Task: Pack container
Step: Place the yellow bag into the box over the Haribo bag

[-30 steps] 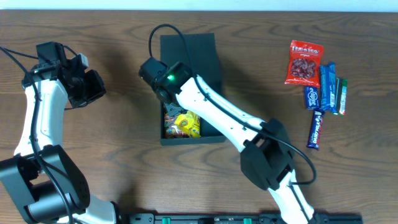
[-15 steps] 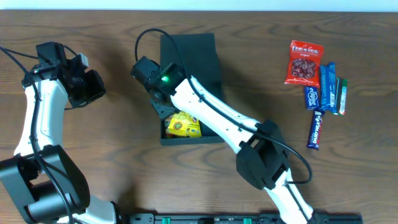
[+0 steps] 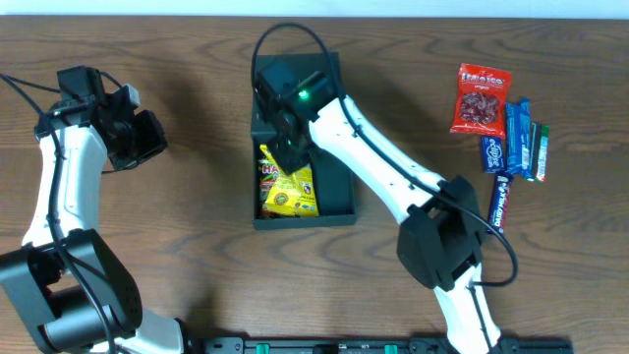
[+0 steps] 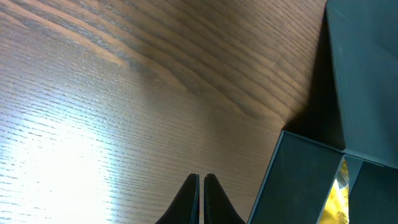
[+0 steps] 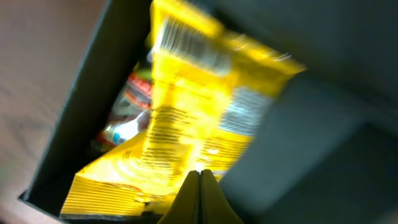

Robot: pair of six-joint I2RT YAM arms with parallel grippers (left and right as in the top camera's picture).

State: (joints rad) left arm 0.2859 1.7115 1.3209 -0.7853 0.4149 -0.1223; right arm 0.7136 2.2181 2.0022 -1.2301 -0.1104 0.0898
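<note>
Container (image 3: 305, 221) apparently just below right pincer (image 5: 200, 179)

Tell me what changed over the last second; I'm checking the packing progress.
The right gripper swung from the container's left wall to above its inside, shut and empty; the yellow packet inside shifted, now lying lengthwise. The left gripper and loose snacks stayed put.

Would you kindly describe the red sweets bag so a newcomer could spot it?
On the table's right side, away from the dark container, lies a snack cluster. The red bag is its farthest, widest piece; its neighbours are slim blue and green bars.
</note>
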